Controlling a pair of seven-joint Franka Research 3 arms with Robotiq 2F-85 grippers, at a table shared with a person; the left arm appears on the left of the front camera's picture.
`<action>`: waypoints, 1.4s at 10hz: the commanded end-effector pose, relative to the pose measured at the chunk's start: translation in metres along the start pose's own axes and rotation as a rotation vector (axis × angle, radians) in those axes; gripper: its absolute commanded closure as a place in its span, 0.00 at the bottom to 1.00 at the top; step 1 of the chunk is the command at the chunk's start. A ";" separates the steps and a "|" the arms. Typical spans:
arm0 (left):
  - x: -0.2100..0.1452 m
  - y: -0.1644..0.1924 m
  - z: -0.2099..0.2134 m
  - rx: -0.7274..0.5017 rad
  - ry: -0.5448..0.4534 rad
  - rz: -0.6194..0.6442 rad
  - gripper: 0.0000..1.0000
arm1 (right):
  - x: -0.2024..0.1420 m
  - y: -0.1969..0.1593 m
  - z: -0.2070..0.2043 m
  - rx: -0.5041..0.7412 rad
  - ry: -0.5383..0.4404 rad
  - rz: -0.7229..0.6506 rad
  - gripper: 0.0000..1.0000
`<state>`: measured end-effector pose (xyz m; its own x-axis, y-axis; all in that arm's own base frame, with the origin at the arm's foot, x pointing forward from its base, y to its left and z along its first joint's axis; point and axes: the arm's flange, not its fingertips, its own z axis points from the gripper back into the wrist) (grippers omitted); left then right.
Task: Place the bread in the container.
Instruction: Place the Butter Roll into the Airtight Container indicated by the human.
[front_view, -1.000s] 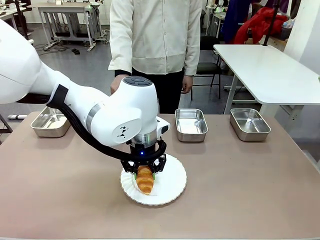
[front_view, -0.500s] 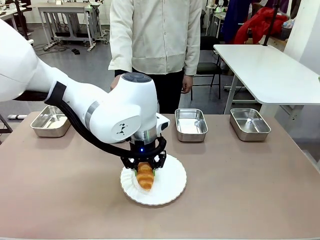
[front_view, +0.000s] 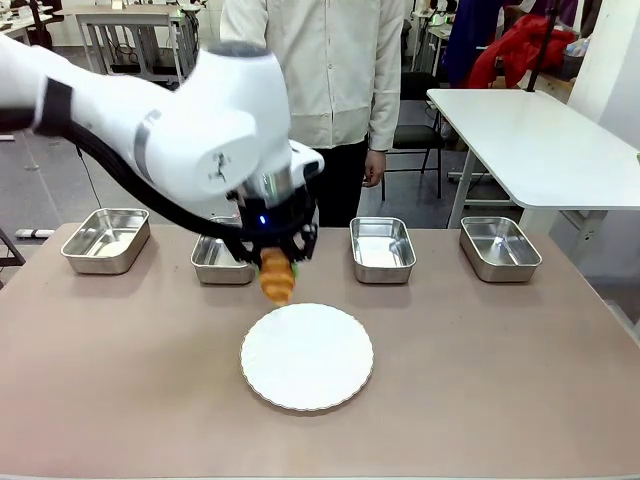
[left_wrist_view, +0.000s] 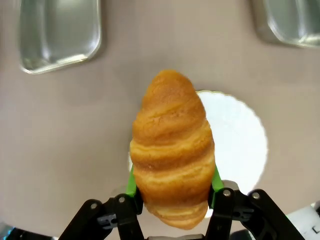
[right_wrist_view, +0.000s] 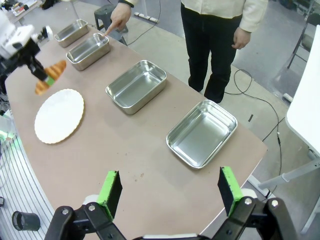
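Note:
The golden-brown croissant (front_view: 277, 278) hangs in the air, with my left gripper (front_view: 277, 262) shut on it, between the white plate (front_view: 307, 356) and the second steel tray from the left (front_view: 215, 262). In the left wrist view the croissant (left_wrist_view: 172, 150) sits between the green pads (left_wrist_view: 132, 182), above the table and the plate's edge (left_wrist_view: 242, 140). In the right wrist view a person's hand (right_wrist_view: 119, 17) points a finger at that same tray (right_wrist_view: 88, 51). My right gripper (right_wrist_view: 170, 192) stands open, high above the table's right end.
Three more steel trays stand along the far side: far left (front_view: 105, 240), middle right (front_view: 382, 250) and far right (front_view: 500, 248). The person (front_view: 310, 80) stands behind the table's far edge. A white table (front_view: 530, 140) is at the back right.
My left gripper has lifted the croissant off the white plate and carried it up and toward the row of trays. The plate now lies bare.

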<state>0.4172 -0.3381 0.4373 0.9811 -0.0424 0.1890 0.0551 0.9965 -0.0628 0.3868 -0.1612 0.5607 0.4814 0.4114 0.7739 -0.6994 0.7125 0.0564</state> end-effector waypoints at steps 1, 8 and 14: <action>0.035 0.023 0.016 -0.023 0.010 -0.006 0.42 | 0.001 -0.002 0.000 0.007 -0.025 0.021 0.00; 0.133 0.110 -0.011 0.016 0.111 -0.077 0.42 | 0.001 -0.002 0.000 0.007 -0.025 0.021 0.00; 0.151 0.117 -0.038 -0.012 0.077 -0.061 0.42 | 0.001 -0.002 0.000 0.007 -0.025 0.021 0.00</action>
<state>0.5644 -0.2370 0.4304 0.9889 -0.1040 0.1060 0.1094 0.9929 -0.0465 0.3870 -0.1609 0.5606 0.4819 0.4118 0.7734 -0.6994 0.7126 0.0563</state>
